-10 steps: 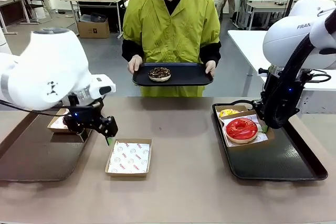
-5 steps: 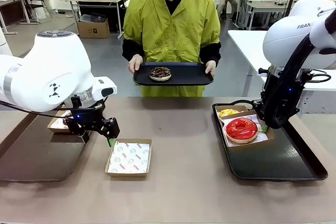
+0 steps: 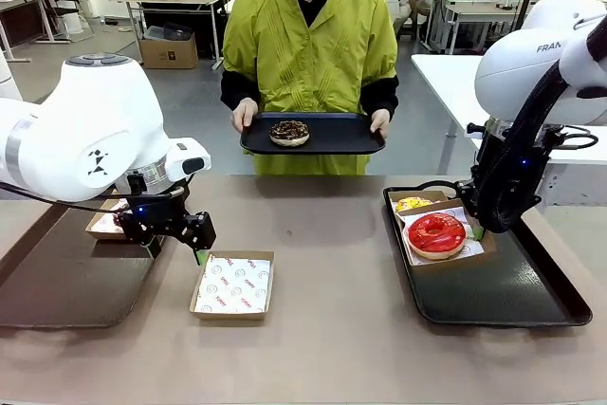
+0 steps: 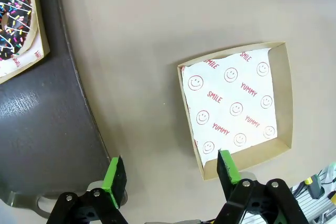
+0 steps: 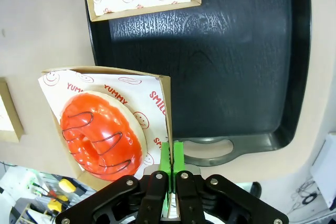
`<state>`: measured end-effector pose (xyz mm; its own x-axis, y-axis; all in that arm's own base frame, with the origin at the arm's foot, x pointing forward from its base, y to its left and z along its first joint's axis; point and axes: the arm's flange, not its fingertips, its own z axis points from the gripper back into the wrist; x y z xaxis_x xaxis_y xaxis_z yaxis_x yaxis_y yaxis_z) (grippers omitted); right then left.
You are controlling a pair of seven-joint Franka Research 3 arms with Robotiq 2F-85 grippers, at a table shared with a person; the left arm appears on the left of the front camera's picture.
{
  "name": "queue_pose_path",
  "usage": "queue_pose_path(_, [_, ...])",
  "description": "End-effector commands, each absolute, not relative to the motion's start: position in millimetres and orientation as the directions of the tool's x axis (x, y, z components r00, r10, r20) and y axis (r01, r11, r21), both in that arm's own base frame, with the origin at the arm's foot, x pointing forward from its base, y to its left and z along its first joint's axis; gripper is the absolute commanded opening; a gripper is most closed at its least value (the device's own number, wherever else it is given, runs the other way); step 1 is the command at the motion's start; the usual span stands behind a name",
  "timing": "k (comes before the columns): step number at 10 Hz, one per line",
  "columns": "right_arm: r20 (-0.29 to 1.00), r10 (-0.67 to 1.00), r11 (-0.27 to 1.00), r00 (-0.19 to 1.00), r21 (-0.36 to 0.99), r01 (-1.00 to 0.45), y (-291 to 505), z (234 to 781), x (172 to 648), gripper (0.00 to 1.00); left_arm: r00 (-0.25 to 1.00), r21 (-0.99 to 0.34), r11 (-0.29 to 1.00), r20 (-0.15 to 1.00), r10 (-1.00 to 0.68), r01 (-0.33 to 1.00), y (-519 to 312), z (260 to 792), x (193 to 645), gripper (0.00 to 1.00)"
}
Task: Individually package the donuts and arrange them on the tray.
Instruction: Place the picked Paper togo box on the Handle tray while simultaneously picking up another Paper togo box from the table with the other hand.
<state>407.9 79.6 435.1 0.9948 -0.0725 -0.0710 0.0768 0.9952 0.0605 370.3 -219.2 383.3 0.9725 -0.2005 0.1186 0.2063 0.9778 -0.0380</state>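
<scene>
Where the left gripper hangs at lower left, jaws spread and empty, one pad overlaps the rim of a paper-lined box printed SMILE and YUMMY. Top centre: chocolate donut on the person's tray. Right: red donut in a second box held above the black tray, with the right gripper clamped tight at that box's wall.

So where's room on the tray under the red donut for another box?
The tray's near end and right half are bare, bordered by the rim. Its far left is taken: the yellow donut's box sits there, while the red one is held above the tray.
</scene>
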Motion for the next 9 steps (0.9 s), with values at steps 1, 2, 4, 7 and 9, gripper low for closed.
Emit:
queue_pose_path(1, [-0.071,-0.072,0.995,0.995,0.061,0.077,79.6,435.1,407.9,0.02,0.981,-0.096,0.984,0.141,-0.133,0.148,-208.0,387.9,367.5,0.91])
queue_pose_path(2, [-0.071,-0.087,0.994,0.994,0.053,0.091,71.3,428.9,410.4,0.02,0.986,-0.118,0.986,0.137,-0.099,0.115,-206.0,387.3,366.0,0.91])
queue_pose_path(4, [-0.057,-0.100,0.994,0.993,0.046,0.102,53.8,420.1,404.2,0.02,0.991,-0.123,0.989,0.117,-0.062,0.076,-216.7,381.1,364.6,0.91])
queue_pose_path(7, [-0.065,-0.127,0.989,0.990,0.065,0.132,17.7,408.0,396.9,0.02,0.995,-0.096,0.994,0.085,-0.053,0.061,-234.6,361.4,368.3,0.91])
queue_pose_path(9, [-0.065,-0.113,0.991,0.991,0.069,0.118,-2.3,399.6,393.9,0.02,0.997,-0.067,0.997,0.065,-0.037,0.041,-245.2,351.1,370.9,0.91])
